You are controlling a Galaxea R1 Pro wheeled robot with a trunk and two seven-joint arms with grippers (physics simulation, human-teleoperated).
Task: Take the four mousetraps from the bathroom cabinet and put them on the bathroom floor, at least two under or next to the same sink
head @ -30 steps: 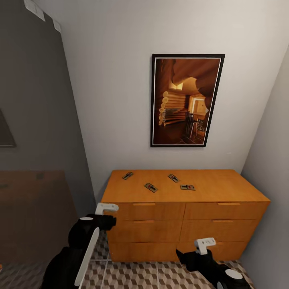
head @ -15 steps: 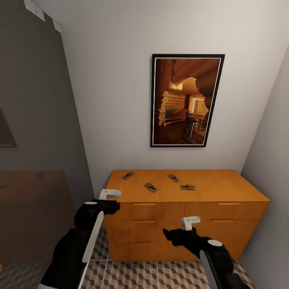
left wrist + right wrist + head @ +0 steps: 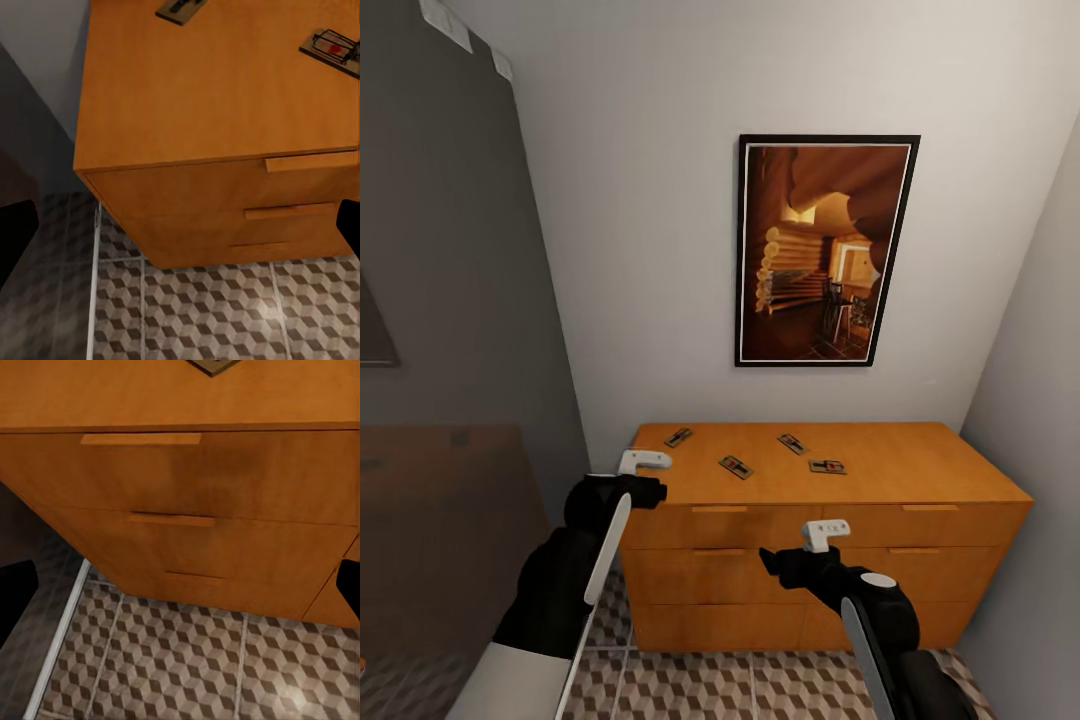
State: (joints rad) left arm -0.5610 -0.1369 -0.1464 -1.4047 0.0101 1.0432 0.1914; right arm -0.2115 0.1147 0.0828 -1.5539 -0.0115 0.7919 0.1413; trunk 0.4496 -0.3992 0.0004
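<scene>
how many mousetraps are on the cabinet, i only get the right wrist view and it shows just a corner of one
observer: Four mousetraps, all lying apart on the flat top of the cabinet.
operator: where am i relative to them
observer: In the head view the right gripper is low, in front of the drawer fronts, below the two front traps.
operator: and the other arm
observer: The left gripper is open near the cabinet's left front corner, higher than the right one.
</scene>
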